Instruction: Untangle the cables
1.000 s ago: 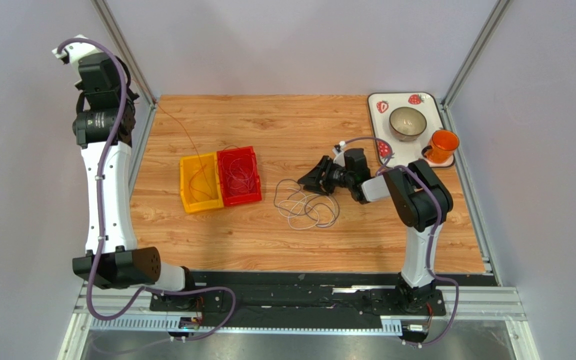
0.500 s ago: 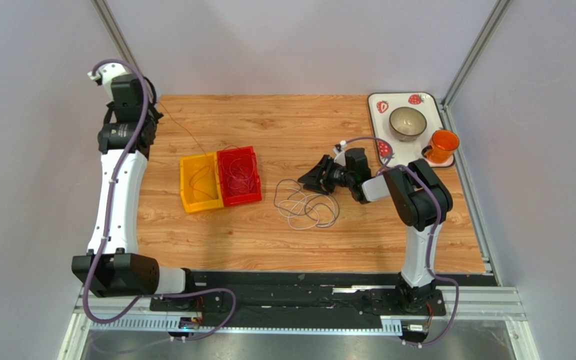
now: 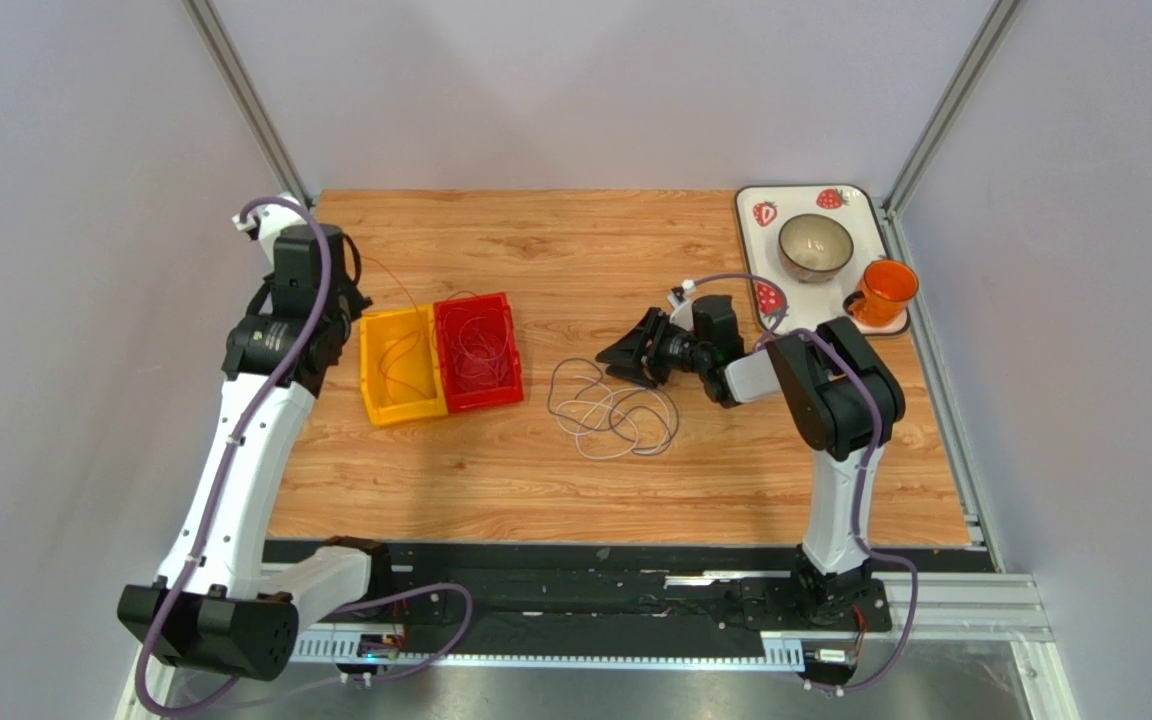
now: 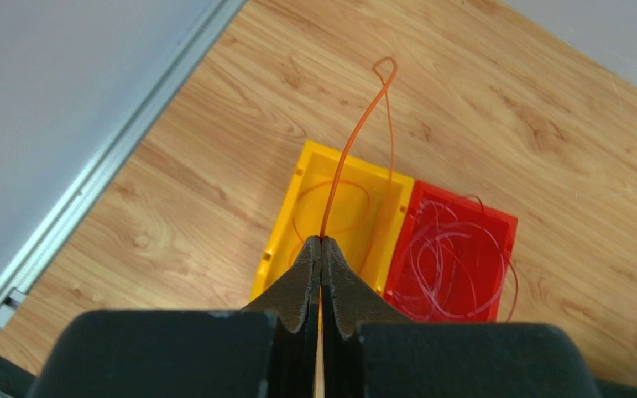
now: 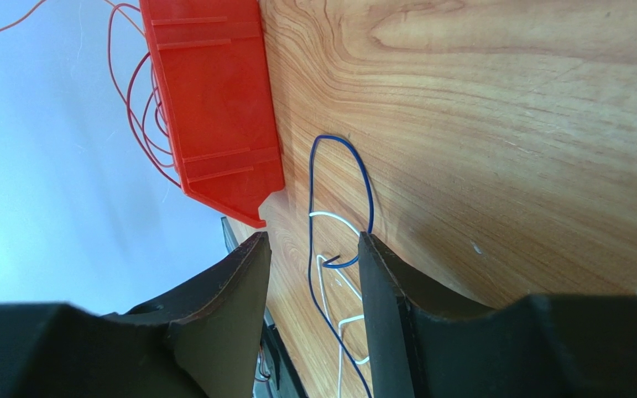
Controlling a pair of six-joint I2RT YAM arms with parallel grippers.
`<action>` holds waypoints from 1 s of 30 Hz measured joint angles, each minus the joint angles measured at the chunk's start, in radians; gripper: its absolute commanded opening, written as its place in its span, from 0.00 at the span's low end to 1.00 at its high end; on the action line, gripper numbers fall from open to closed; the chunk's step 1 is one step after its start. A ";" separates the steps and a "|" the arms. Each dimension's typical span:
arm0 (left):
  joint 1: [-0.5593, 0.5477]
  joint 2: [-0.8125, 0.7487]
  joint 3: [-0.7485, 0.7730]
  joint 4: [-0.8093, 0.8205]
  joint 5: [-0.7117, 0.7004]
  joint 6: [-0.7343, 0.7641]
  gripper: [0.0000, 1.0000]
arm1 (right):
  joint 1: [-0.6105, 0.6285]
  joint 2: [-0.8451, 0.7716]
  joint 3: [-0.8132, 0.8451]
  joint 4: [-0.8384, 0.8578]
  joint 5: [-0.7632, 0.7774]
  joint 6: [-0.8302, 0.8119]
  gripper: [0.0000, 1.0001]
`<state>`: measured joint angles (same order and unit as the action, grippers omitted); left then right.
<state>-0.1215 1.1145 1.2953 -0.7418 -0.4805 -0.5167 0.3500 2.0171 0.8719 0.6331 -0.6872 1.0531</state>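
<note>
Top view: the loose cables (image 3: 612,414) lie mid-bench, just on the near side of the right gripper (image 3: 615,360), which is the closer arm.

Left wrist view: the left gripper (image 4: 322,249) is pinched on an orange cable (image 4: 353,141), which runs lengthwise away from the fingertips, above the yellow bin (image 4: 284,224).

Right wrist view: the jaws are apart, and a blue loop (image 5: 337,137) lies lengthwise straight ahead between them.

Adjoining bins (image 3: 435,360) left of centre, loose cables (image 3: 612,408) right of them, bowl (image 3: 815,245) on tray (image 3: 755,203) far right

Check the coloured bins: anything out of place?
Yes. A thin orange wire rises out of the yellow plastic bin, pinched by the shut jaws of the left gripper; its loop arches past the bin's rim.
</note>
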 measured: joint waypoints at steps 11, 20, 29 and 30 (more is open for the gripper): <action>-0.082 -0.102 -0.240 -0.122 0.092 -0.140 0.00 | 0.000 0.011 0.000 0.020 -0.004 0.014 0.46; -0.086 -0.245 -0.388 -0.191 0.261 -0.227 0.00 | 0.000 0.016 -0.001 0.043 -0.012 0.031 0.46; -0.115 -0.296 -0.397 -0.220 0.361 -0.282 0.00 | 0.000 0.026 -0.007 0.061 -0.016 0.040 0.46; -0.115 -0.300 -0.404 -0.220 0.372 -0.290 0.00 | 0.000 0.026 -0.007 0.061 -0.017 0.041 0.46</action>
<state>-0.2363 0.8146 0.8909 -0.9619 -0.1089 -0.8066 0.3500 2.0430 0.8646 0.6937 -0.7044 1.0943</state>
